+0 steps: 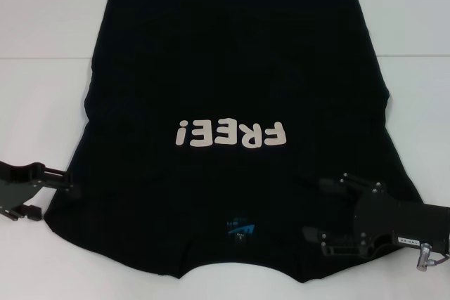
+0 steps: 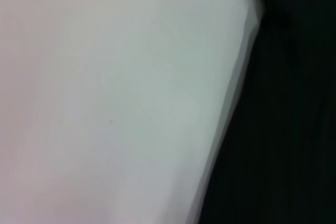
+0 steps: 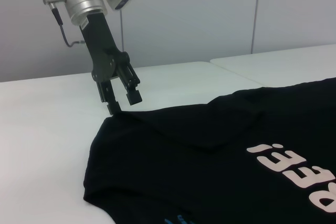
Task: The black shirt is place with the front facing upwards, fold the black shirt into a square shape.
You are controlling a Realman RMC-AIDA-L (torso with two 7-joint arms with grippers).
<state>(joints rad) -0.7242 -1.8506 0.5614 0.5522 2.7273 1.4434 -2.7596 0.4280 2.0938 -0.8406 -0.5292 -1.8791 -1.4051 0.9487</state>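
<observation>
Lying: large black cloth T-shirt (image 1: 232, 68) with white "FREE!" lettering (image 1: 232, 133), flat, front up on white bench (image 1: 42, 19).
Left end effector (image 3: 122, 103): fingers parted, tips at the shirt's left shoulder edge.
Right end effector (image 1: 320, 209): above right shoulder area, fingers apart.

The shirt (image 1: 232, 68) carried one word in thick white letters, "FREE!" (image 1: 232, 133). In the head view the word stood upside down on the chest. In the right wrist view only a part of it showed at the edge, about "REE!" (image 3: 294, 169), also turned over. Near the collar there was a small blue label (image 1: 239, 227), but its print was too small to read. A white tag (image 1: 408, 242) with dark marks sat on the right gripper (image 1: 313, 209); those marks could not be read either.
</observation>
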